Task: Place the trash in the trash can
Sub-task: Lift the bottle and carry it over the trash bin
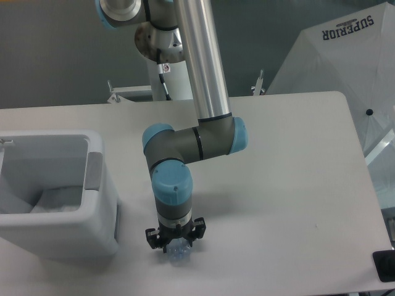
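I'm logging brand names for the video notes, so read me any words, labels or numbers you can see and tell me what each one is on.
"SUPERIOR" on the white umbrella-like reflector at the upper right, printed upside down in dark letters.
A small label on the robot arm's base near the cable is too small to read.
Nothing readable on the trash can, the bottle under the pincer, or the table.

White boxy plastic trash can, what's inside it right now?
Inside the white boxy plastic trash can, something crumpled and white lies at the bottom. The near wall hides the rest of the floor, so anything else there is unseen.
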Controlling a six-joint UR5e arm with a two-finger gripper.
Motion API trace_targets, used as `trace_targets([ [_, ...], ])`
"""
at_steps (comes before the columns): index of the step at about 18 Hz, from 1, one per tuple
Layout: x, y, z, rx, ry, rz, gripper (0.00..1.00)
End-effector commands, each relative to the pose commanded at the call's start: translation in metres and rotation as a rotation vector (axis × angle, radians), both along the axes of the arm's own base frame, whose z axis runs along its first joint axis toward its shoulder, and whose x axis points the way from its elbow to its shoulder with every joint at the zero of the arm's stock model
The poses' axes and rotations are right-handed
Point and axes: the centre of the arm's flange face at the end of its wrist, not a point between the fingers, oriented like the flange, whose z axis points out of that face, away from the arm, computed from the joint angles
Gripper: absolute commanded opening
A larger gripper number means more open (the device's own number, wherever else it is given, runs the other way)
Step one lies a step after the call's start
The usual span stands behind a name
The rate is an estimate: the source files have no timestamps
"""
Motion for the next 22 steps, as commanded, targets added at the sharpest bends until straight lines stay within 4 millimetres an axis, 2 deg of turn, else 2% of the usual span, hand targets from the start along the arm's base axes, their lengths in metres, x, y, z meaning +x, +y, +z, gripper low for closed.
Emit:
trace_targets([
  [7,-0.001,-0.001,0.004,-0.005,0.014,-0.001,0.67],
  [10,-0.003,0.000,0.013,0.002,0.028,-0.001,0.67],
  [13,-0.011,0.004,0.047,0.036,0.086,0.005,0.67],
  [16,-0.033,0.019,0.097,0.104,0.167,0.022,0.67],
  [18,-0.046,0.019,0.138,0.153,0.223,0.049,0.67],
  [22,-0.047,0.013,0.200,0.231,0.282,0.067,0.67],
])
